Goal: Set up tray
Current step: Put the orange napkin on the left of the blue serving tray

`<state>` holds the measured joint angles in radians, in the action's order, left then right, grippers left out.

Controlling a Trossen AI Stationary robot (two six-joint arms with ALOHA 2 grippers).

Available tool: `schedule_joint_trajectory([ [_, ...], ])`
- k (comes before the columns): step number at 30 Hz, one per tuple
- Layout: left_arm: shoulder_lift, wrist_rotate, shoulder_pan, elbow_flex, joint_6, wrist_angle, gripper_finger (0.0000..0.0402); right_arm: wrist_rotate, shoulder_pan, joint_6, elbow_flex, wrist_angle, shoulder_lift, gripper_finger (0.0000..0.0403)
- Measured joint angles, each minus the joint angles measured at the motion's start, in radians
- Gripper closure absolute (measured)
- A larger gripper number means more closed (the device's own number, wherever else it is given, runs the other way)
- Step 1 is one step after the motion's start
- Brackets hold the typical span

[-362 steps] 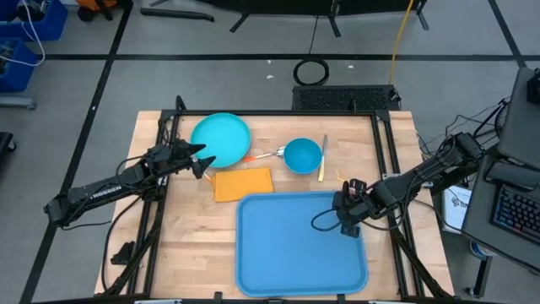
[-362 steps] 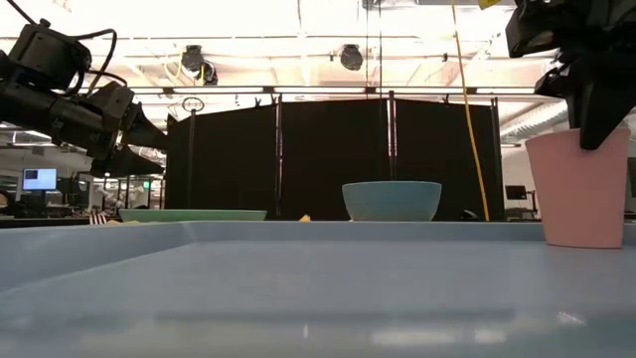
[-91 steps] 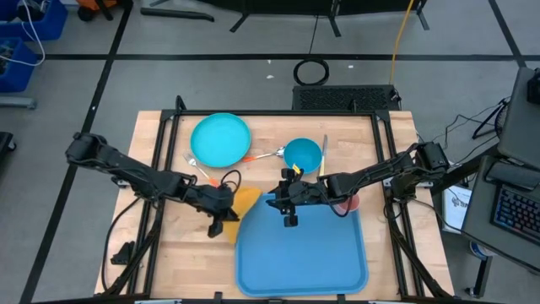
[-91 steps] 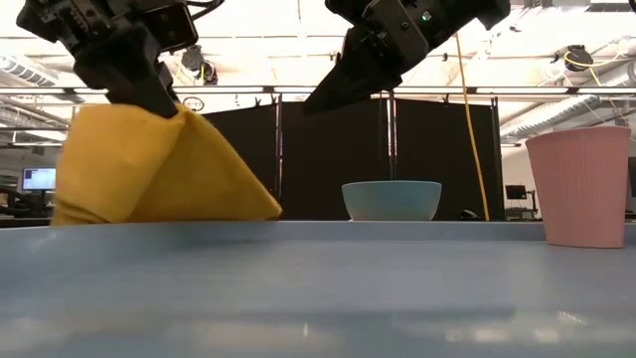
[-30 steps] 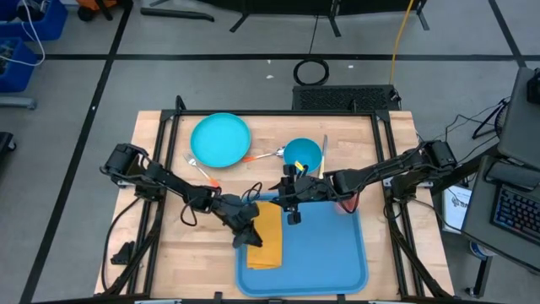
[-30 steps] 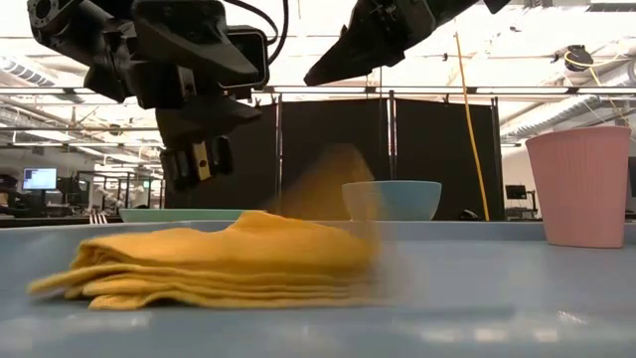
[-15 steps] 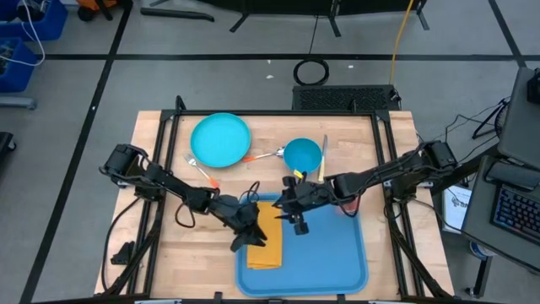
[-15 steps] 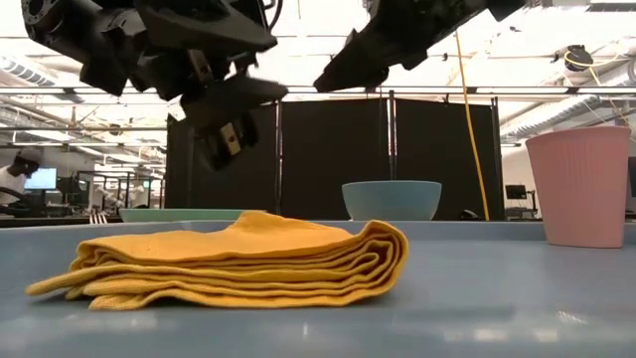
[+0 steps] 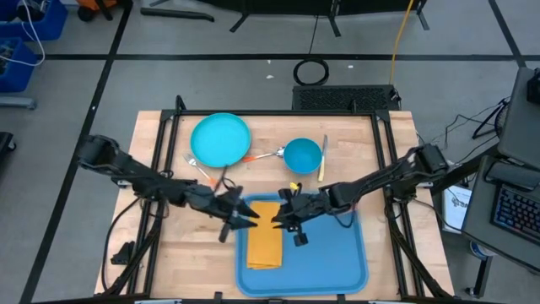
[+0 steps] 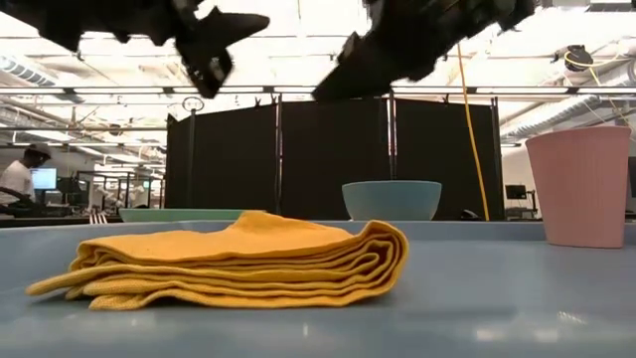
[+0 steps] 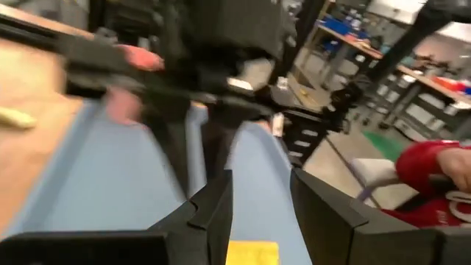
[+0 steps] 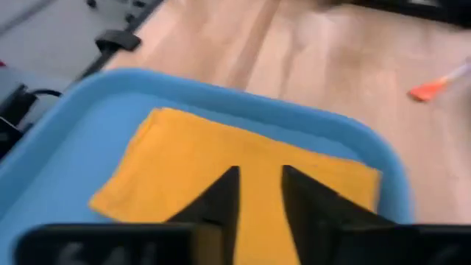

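Hovering slightly parted over the cloth [image 9: 265,236] on the tray [image 9: 325,260]: left gripper [image 9: 251,218] and right gripper [image 9: 279,216], tips nearly meeting, both holding nothing.

Yellow-orange cloth [image 9: 265,235] on blue tray [image 9: 329,262]; pink cup [image 10: 580,186].

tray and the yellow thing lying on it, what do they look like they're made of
Tray: likely plastic, smooth and faintly glossy, one moulded blue piece with rounded corners and a raised rim. Yellow cloth: soft woven fabric, matte, folded into several limp layers whose edges show in the low view.
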<state>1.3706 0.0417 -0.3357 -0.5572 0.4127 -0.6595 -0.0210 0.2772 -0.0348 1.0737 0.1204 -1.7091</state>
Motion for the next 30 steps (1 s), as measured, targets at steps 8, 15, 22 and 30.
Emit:
schedule_joint_trajectory([
  [8, -0.229, 0.111, -0.001, 0.158, -0.011, 0.022, 0.0258, -0.043, -0.032, 0.104, 0.001, 0.093, -0.063, 0.0401],
  [15, -0.296, 0.203, -0.001, 0.232, -0.019, 0.01, 0.0258, -0.059, -0.04, 0.133, 0.05, 0.021, -0.172, 0.0402],
  [22, -0.291, 0.214, 0.0, 0.236, -0.034, 0.006, 0.0258, 0.049, -0.039, 0.1, 0.153, -0.124, -0.262, 0.0403],
  [30, -0.29, 0.229, -0.001, 0.235, -0.036, 0.024, 0.0259, 0.122, -0.031, 0.076, 0.169, -0.148, -0.266, 0.0403],
])
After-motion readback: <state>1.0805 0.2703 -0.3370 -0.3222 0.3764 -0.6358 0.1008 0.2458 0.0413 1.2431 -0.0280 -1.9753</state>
